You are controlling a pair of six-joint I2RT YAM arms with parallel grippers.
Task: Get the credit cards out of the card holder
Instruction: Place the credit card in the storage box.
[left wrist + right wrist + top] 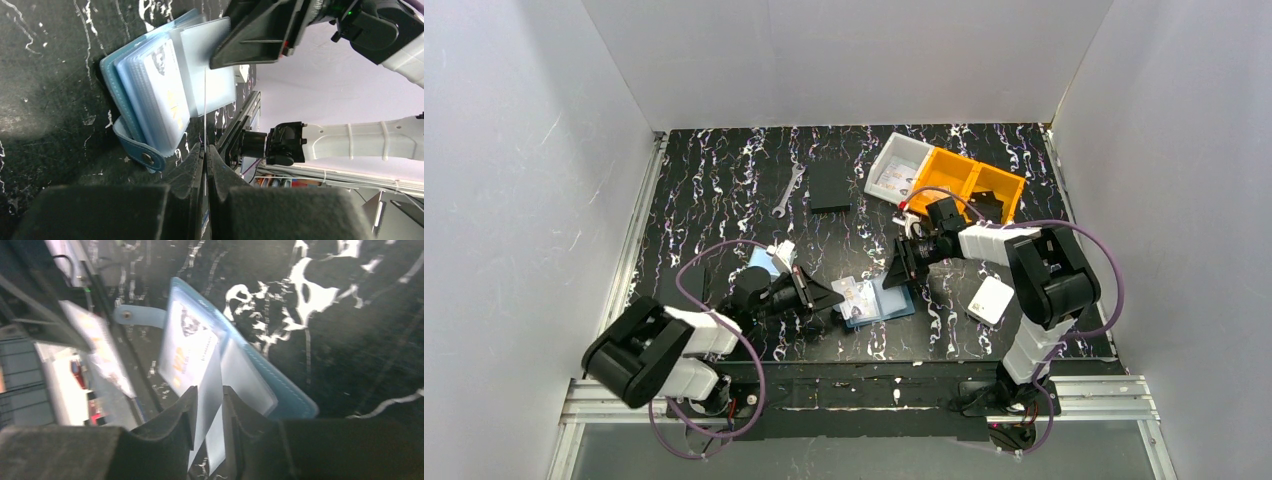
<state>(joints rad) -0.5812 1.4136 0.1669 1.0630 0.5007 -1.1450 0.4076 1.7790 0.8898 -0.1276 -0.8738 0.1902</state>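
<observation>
On a black marbled table [724, 180] between white walls [524, 150], the blue holder [892, 302] lay open mid-table. The left hand [205, 150] pinched a card [100, 355] by its edge; the right hand [209, 407] stood parted around a clear pocket leaf [210, 375]. Its cards looked light, stiff, slick, best nipped at an exposed edge.

Blue card holder [896, 303] open; portrait credit card [160, 90] in pocket; second credit card [97, 350] out, edge-on.

Credit card [100, 352] in left claw [205, 147], card holder [150, 100] on table [724, 190] by right claw [209, 395].
</observation>
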